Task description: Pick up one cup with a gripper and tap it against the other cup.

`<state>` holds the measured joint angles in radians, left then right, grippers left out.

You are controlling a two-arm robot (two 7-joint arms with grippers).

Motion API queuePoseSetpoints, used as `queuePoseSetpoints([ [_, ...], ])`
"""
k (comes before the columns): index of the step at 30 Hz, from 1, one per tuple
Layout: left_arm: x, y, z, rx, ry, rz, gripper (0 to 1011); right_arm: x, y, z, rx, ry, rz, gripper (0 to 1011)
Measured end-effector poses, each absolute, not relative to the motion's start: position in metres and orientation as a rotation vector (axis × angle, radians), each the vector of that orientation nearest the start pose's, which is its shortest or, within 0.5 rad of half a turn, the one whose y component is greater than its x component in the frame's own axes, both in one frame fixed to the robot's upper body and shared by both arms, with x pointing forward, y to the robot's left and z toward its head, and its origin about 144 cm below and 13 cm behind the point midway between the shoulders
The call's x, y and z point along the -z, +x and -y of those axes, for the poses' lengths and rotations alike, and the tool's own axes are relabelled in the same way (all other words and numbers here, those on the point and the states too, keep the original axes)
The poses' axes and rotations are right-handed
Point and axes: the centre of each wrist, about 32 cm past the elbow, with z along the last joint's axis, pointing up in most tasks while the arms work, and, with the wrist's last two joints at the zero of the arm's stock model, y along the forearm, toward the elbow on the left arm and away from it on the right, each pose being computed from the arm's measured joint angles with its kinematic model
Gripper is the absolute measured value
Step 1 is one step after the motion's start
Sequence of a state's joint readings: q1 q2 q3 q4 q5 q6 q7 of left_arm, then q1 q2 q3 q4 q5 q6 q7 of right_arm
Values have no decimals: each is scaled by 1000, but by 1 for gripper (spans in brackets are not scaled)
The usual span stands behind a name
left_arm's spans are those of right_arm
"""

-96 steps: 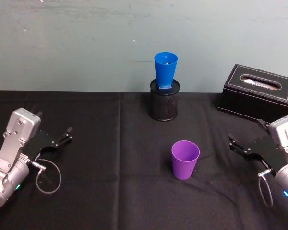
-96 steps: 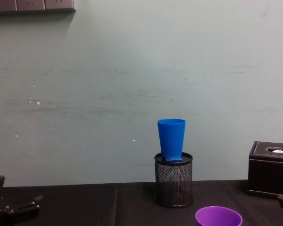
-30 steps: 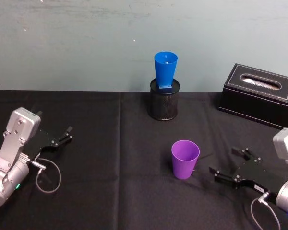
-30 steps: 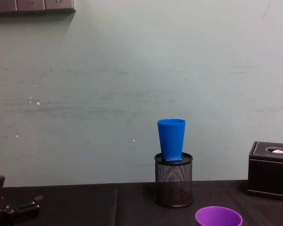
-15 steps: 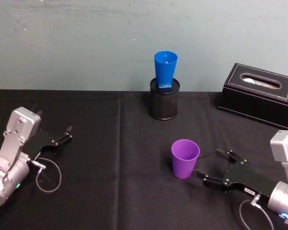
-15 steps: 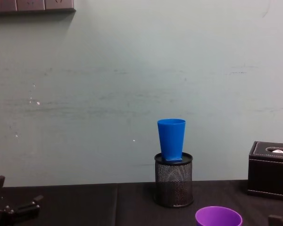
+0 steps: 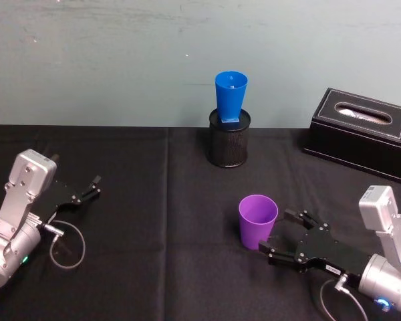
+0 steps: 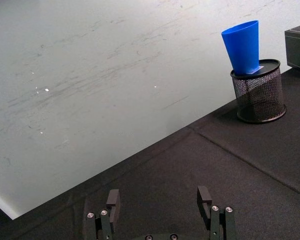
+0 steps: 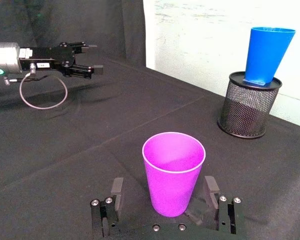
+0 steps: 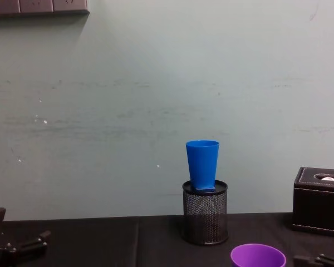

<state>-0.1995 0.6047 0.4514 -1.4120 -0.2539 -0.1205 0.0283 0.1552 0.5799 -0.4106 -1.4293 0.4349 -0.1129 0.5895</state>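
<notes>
Between the open fingers of the right gripper [image 7: 275, 232] stands the purple tapered plastic cup [image 7: 258, 224], upright on the black tablecloth [image 7: 154, 234], rim up. In the right wrist view the jaws are spread wide, with one finger [image 9: 117, 189] on each side of the cup's lower half. I see a gap on both sides, so there is no contact and nothing is gripped. The gripper sits low, close to the cloth, and reaches the cup from its right side. In the chest view its fingertips poke in at the lower right corner, just beside the purple rim.

Well beyond the right gripper, towards the wall, the bright blue tapered plastic cup [image 7: 230, 97] stands rim up on the flat, closed top of an upturned black mesh cylindrical pen holder [image 7: 229, 147]. It looks slightly tilted in the wrist views. It's well apart from the purple cup, with bare cloth between them.

Farther back than the right gripper and off to its right, a black leather-look tissue box [image 7: 361, 134] sits by the wall.

The left gripper [image 7: 93, 187] is parked well off to the left of the right gripper, across the table. It hangs low over the cloth with its jaws apart and nothing between them. A loop of grey cable [image 7: 67, 244] hangs from its wrist. From its wrist camera, the blue cup and holder are far ahead of it.
</notes>
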Motion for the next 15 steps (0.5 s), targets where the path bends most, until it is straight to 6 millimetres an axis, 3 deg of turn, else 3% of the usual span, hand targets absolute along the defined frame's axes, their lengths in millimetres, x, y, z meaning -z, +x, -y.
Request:
queuePoseSetpoints([
  [15, -1140, 489, -310, -1248, 305, 285, 1011, -1124, 491, 294, 728, -163, 46, 1002],
])
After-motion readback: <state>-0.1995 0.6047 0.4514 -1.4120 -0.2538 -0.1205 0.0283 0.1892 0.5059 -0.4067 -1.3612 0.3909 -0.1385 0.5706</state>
